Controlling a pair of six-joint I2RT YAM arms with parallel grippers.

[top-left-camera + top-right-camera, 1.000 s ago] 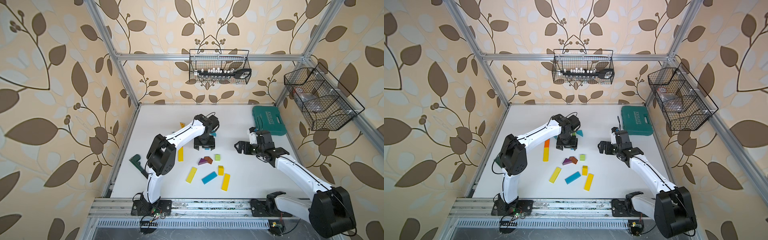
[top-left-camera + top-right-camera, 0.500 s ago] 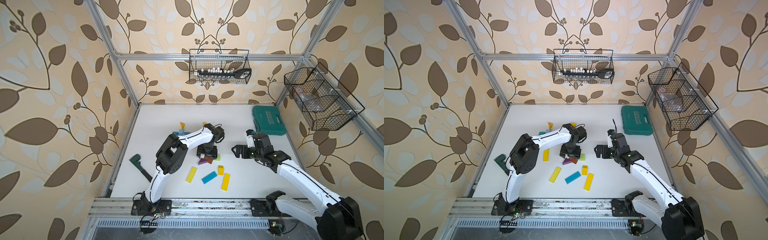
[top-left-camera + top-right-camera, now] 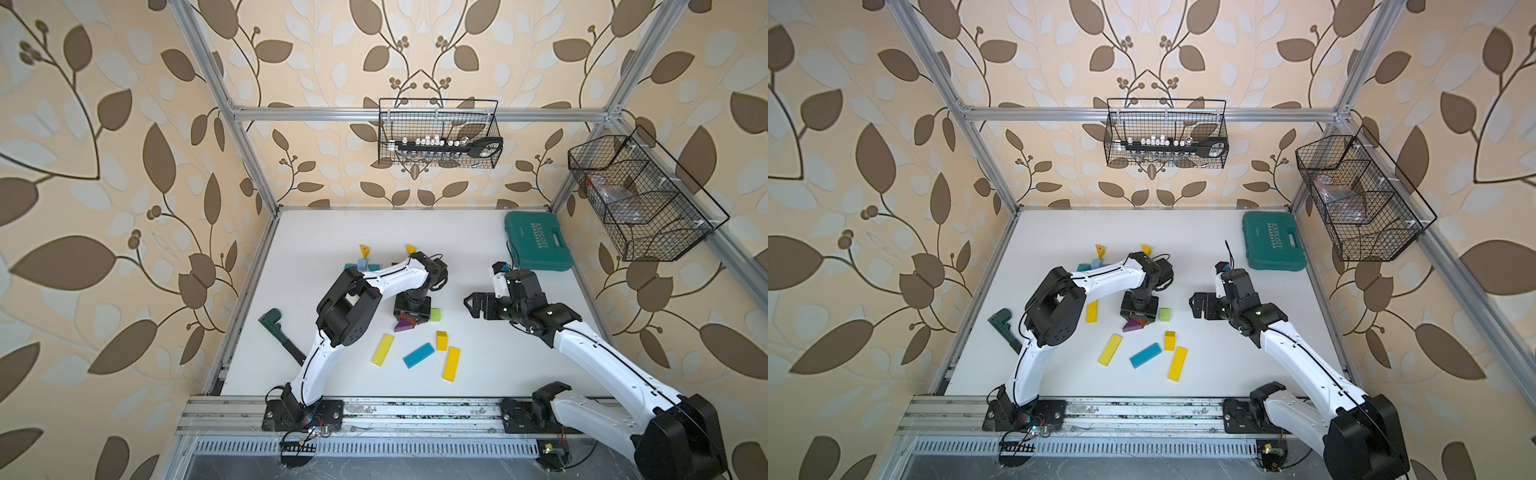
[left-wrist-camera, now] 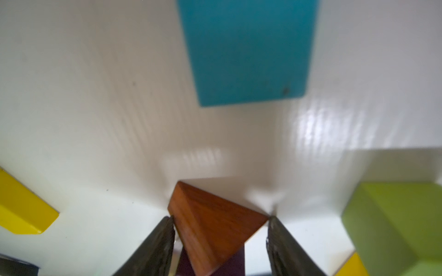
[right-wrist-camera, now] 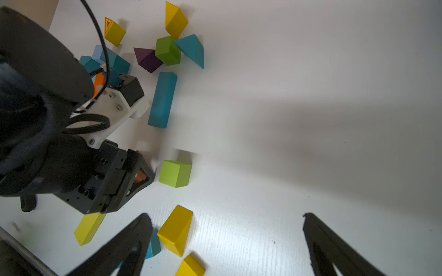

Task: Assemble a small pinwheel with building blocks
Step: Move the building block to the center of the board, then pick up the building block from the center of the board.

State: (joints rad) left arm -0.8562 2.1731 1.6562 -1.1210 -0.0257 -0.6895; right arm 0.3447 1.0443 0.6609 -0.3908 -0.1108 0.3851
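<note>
Teal tool case (image 3: 538, 242) lettered EXPLOIT, yellow wedge (image 3: 364, 250) bearing red triangle

Both top views look steeply down from high in front onto the whole white table (image 3: 457, 257), the left wrist camera sits very close above the brown wedge (image 4: 210, 229), and the right wrist camera, farther off, shares its lime-green cube (image 5: 175, 173).

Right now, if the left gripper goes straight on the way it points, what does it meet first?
The brown wedge: it sits between the fingers of the left gripper, their tips at its corners. A purple wedge lies beside or beneath it. Whether the grip is closed is unclear.
</note>
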